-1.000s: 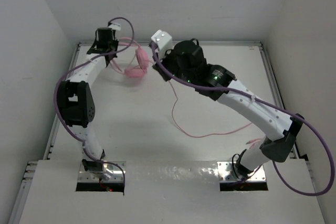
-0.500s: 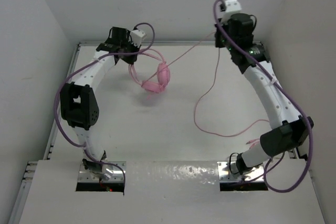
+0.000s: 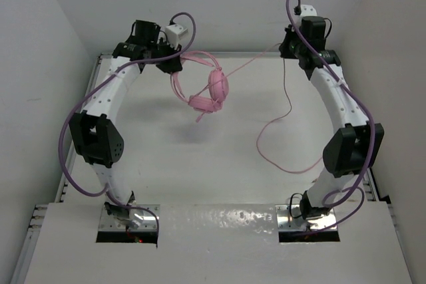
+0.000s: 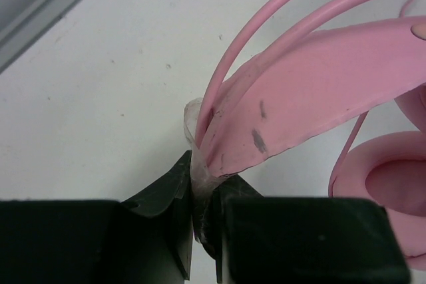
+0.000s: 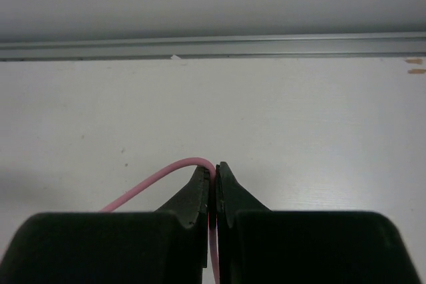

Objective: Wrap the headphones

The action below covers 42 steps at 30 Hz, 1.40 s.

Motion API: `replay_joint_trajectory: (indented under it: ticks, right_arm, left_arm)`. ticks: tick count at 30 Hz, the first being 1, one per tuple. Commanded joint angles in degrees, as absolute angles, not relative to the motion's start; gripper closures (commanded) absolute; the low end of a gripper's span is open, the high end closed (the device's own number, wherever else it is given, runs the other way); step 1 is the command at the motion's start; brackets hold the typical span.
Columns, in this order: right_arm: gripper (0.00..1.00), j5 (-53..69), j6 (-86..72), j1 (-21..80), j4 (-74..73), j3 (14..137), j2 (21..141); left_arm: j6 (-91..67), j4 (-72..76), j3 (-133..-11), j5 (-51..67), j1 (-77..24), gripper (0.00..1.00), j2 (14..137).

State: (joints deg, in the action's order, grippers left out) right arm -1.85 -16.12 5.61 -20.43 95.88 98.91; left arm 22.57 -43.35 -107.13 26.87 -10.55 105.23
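The pink over-ear headphones [image 3: 214, 90] hang from the left claw [image 4: 202, 194], which is pressed together on the middle of the flat pink headband [image 4: 319, 88]. A bit of clear, whitish material sits squeezed between the black fingers at that spot. In the left wrist view the band and its two thin pink wire hoops rise up and to the right from the pinch, and one round padded earcup [image 4: 393, 191] shows at the lower right. From above, the earcups hang down and to the right of this claw, clear of the white table [image 3: 200, 177], with their shadow lying apart from them on the surface.

The right claw [image 5: 213, 176] is closed on the long thin pink cord [image 5: 193, 159], which arcs up from the left and drops into the seam between the black fingers. From that claw one stretch of cord runs taut across to the earcups; the rest falls in a loose loop on the table by the right arm.

The left arm climbs from its near base, elbow out to the left, and reaches the far-left corner with the wrist turned rightward. The right arm arches up along the right side to the far-right corner, raised above the table, with its purple cable [image 3: 363, 108] looped alongside
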Motion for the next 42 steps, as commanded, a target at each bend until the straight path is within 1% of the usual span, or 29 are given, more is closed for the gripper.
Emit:
replay_joint_trajectory:
  ticks: [1, 2, 4, 5, 8, 11, 16, 19, 20, 23, 25, 27, 30, 34, 36, 37, 38, 40, 42]
  right_arm:
    - [1.0, -0.2, -19.6, 4.8, -11.3, 100.9, 98.2]
    - [1.0, -0.2, -19.9, 4.8, -10.7, 101.8, 98.3]
    - [1.0, -0.2, -20.6, 4.8, -10.2, 105.7, 99.7]
    - [1.0, -0.2, -20.8, 4.8, -10.4, 109.4, 100.4]
    - [1.0, 0.6, -22.0, 4.8, -11.2, 116.2, 103.7]
    - [1.0, 2.6, -23.8, 4.8, -10.4, 118.6, 105.5]
    - [1.0, 5.2, -26.5, 5.4, -6.4, 116.1, 103.9]
    - [1.0, 6.2, -26.7, 6.8, -3.6, 114.7, 103.1]
    - [1.0, 8.2, -27.0, 7.2, -2.7, 114.7, 103.1]
    - [1.0, 11.0, -25.2, 11.0, -0.4, 114.8, 104.0]
    - [1.0, 8.7, -20.0, 14.8, -1.7, 115.4, 104.7]
    - [1.0, 6.8, -20.7, 15.5, -2.6, 114.7, 105.6]
    - [1.0, 0.5, -20.4, 14.5, -0.4, 108.7, 104.5]
    - [1.0, -0.9, -23.8, 11.4, -0.3, 101.7, 103.3]
    - [1.0, -1.1, -26.2, 9.2, 5.9, 96.3, 99.6]
    - [1.0, -2.0, -26.5, 8.8, 8.9, 89.1, 97.8]
    - [1.0, -2.5, -26.7, 8.3, 11.6, 85.9, 96.3]
    - [1.0, -3.2, -27.0, 7.2, 15.3, 80.6, 93.4]
    - [1.0, -3.3, -26.4, 6.6, 15.8, 78.9, 92.6]
  left_arm:
    - [23.3, -46.1, -109.5, 30.8, -10.1, 1.0, 102.5]
    - [23.1, -45.4, -109.1, 28.4, -10.1, 1.0, 102.5]
    - [24.2, -45.4, -108.1, 27.5, -10.3, 1.0, 102.6]
    - [24.8, -46.2, -107.3, 26.8, -10.7, 1.0, 102.7]
    - [26.0, -47.0, -105.7, 27.2, -11.2, 1.0, 102.9]
    - [25.8, -46.2, -104.2, 26.4, -11.3, 1.0, 103.0]
    - [25.3, -44.7, -102.4, 23.8, -11.4, 1.0, 103.4]
    - [25.5, -44.7, -102.3, 24.3, -11.8, 1.0, 103.8]
    - [25.5, -44.7, -102.3, 24.3, -12.0, 1.0, 103.9]
    - [24.3, -44.5, -102.7, 25.4, -12.6, 1.0, 104.6]
    - [23.2, -44.5, -103.7, 26.9, -12.7, 1.0, 105.0]
    - [22.2, -44.6, -104.6, 27.3, -12.6, 1.0, 105.2]
    - [22.1, -46.0, -106.1, 27.9, -12.5, 1.0, 104.9]
    - [21.3, -47.9, -108.6, 31.2, -11.7, 1.0, 105.1]
    - [19.7, -48.0, -109.8, 31.6, -11.3, 1.0, 105.1]
    - [19.4, -48.2, -110.4, 31.6, -11.3, 1.0, 105.2]
    - [19.0, -48.3, -111.3, 31.6, -11.3, 1.0, 105.2]
    - [18.5, -49.1, -112.3, 31.9, -11.3, 1.0, 105.4]
    - [17.8, -49.6, -113.5, 32.3, -11.2, 1.0, 105.7]
